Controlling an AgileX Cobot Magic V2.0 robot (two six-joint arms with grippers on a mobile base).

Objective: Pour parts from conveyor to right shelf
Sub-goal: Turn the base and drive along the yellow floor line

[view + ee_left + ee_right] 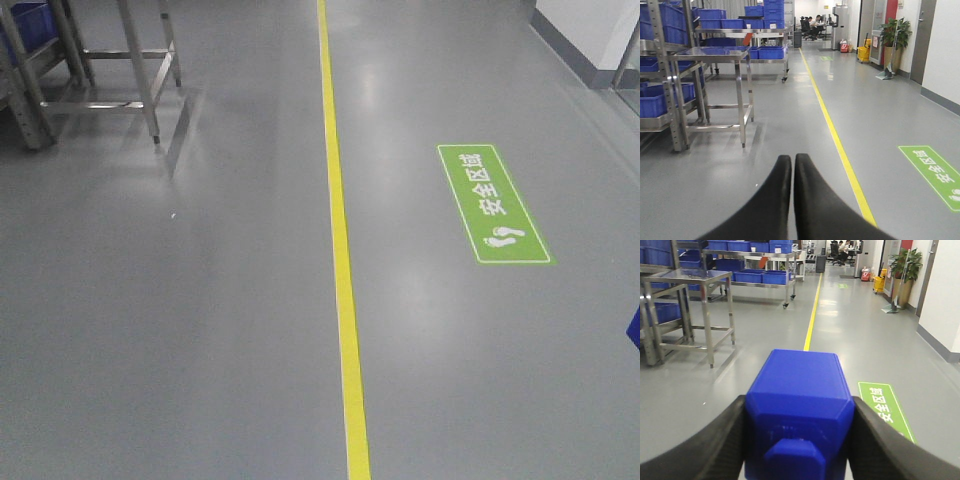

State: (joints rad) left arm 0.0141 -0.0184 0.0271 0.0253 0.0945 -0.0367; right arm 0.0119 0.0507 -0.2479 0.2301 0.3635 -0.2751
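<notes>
A bright-blue part (800, 390), a block with a small square knob facing the camera, fills the right wrist view. My right gripper (800, 407) is shut on it, one black finger pressed on each side. My left gripper (792, 159) is shut with nothing between its fingers (772, 200), held above the grey floor. The conveyor is out of view. A steel rack with large blue bins (660, 95) stands at the far left; I cannot tell whether it is the right shelf.
A steel table (715, 52) stands beside the rack, with a wheeled cart of blue bins (765, 50) behind it. A yellow floor line (340, 250) runs down the aisle. A green floor sign (493, 203) lies right of it. A wall (945, 55) and a potted plant (892, 35) are on the right.
</notes>
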